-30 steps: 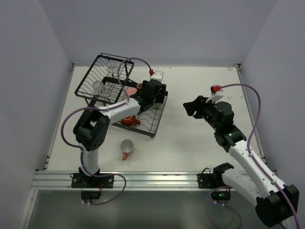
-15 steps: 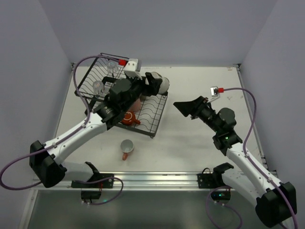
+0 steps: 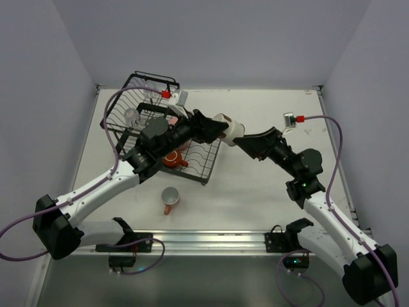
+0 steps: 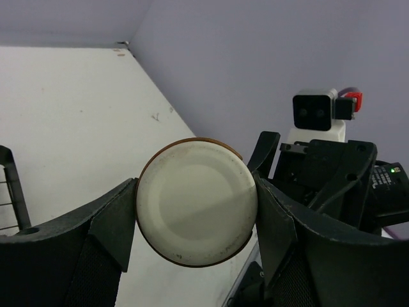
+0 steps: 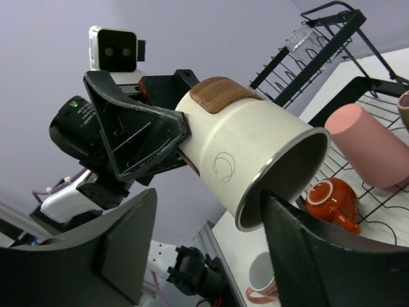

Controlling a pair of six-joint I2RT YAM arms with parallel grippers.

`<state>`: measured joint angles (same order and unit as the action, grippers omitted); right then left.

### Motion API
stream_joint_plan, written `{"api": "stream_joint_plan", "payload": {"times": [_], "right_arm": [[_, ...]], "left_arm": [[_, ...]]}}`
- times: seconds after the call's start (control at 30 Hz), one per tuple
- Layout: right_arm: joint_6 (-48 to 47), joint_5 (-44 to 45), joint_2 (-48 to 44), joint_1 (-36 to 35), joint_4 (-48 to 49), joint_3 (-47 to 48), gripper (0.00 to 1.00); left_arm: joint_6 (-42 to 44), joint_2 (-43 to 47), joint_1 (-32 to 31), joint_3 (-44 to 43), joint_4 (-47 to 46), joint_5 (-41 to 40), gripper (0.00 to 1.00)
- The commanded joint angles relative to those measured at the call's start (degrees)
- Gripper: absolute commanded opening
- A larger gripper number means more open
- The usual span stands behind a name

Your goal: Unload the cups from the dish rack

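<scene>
You swung the left arm (image 3: 105,184) out past the dish rack (image 3: 204,164); left fingers (image 4: 105,227) gripped the cream-and-brown cup (image 3: 231,130) sideways, right fingers (image 5: 121,249) spread open at its mouth.

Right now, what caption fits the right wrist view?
Left gripper presents the cream-and-brown cup, mouth first, into the open right gripper; dish rack behind.

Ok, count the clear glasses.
2. Both in the tilted basket of the dish rack: far glass by its back edge, near glass lower down. The left arm may hide more.
</scene>
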<state>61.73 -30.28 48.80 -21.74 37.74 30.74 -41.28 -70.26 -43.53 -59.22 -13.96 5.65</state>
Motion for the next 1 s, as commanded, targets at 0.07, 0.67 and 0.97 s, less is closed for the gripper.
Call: {"api": "stream_joint_plan", "payload": {"times": [0.07, 0.67, 0.97], "right_arm": [[1.2, -1.71, -0.72, 0.03, 4.19, 2.31, 0.63], [-31.28, 15.06, 3.75, 0.03, -48.21, 28.97, 0.0], [-47.13, 35.28, 32.48, 1.43, -73.4, 53.96, 0.0]], "left_arm": [[-5.04, 0.83, 0.02, 1.39, -9.59, 6.21, 0.6], [13.66, 9.59, 0.02, -7.22, 13.85, -7.37, 1.0], [28.35, 24.28, 0.11, -2.75, 32.93, -21.73, 1.0]]}}
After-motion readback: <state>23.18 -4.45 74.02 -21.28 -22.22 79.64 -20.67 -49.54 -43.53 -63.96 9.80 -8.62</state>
